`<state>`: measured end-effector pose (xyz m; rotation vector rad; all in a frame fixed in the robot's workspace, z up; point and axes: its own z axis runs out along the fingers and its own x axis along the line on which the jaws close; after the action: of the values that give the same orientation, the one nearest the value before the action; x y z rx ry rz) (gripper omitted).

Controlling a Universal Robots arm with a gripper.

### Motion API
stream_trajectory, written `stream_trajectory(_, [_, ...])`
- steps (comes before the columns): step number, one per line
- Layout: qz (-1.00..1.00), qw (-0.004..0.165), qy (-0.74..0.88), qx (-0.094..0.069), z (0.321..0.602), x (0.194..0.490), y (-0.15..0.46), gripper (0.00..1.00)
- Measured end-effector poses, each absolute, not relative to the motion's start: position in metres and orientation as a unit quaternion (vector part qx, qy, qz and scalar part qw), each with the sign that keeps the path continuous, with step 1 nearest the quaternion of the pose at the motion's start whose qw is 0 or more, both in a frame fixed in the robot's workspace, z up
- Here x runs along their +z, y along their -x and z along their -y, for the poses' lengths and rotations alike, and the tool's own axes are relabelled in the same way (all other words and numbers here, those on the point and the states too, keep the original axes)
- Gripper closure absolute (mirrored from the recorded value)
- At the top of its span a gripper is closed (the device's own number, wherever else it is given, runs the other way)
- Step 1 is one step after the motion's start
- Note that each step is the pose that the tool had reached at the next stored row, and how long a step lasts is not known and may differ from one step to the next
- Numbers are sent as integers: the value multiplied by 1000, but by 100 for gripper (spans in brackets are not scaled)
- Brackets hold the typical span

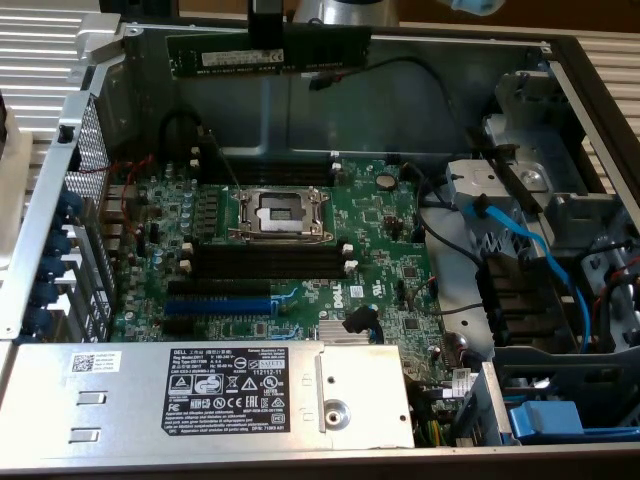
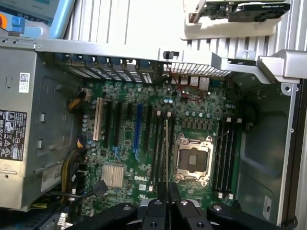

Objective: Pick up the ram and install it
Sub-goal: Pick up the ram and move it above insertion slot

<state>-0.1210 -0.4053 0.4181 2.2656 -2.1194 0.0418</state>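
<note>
- The hand (image 1: 268, 28) pinches the long, thin dark green circuit-board ram (image 1: 230, 55) at mid-length — raised above the motherboard of the grey metal computer case (image 1: 420, 120).
- Its long axis parallels the black memory slots (image 1: 268, 262) — well apart, lower on the motherboard.

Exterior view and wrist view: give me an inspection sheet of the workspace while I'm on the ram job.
Surface: open computer case holding a green motherboard, on a ribbed white top.
Job's things: the ram hangs level above the motherboard; the black memory slots beside the CPU socket look empty.
Clutter: nothing seen.
Grippers: gripper shut on the ram near its middle.
Cables: blue cable by the drive bay at the exterior view's right; black cable along the far wall; red wire.
Surroundings: power supply; an expansion card lies outside the case.
</note>
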Motion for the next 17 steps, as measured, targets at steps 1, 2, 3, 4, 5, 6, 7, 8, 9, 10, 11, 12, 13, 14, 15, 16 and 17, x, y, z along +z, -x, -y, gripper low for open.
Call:
stream_trajectory(1, [686, 21, -727, 11, 404, 416, 120, 88])
stream_trajectory(2, [687, 24, -726, 9, 403, 413, 119, 88])
stream_trajectory(3, [688, 26, -725, 7, 401, 410, 117, 88])
stream_trajectory(4, [688, 27, -725, 6, 400, 409, 116, 88])
stream_trajectory(5, [689, 28, -724, 5, 399, 408, 115, 88])
stream_trajectory(6, [689, 28, -724, 4, 398, 406, 115, 88])
stream_trajectory(7, [690, 29, -724, 3, 397, 404, 113, 88])
stream_trajectory(8, [690, 30, -723, 3, 396, 403, 112, 88])
stream_trajectory(9, [690, 30, -723, 2, 395, 401, 111, 88])
stream_trajectory(10, [691, 31, -722, 2, 394, 399, 109, 88])
stream_trajectory(11, [692, 31, -722, 1, 394, 397, 108, 88])
stream_trajectory(12, [692, 31, -721, 1, 394, 395, 106, 88])
stream_trajectory(13, [693, 31, -720, 1, 394, 393, 105, 88])
stream_trajectory(14, [694, 31, -719, 1, 394, 392, 104, 88])
stream_trajectory(15, [695, 32, -719, 0, 395, 392, 104, 88])
stream_trajectory(16, [695, 32, -719, 0, 395, 392, 104, 88])
stream_trajectory(17, [695, 32, -719, 0, 395, 392, 104, 88])
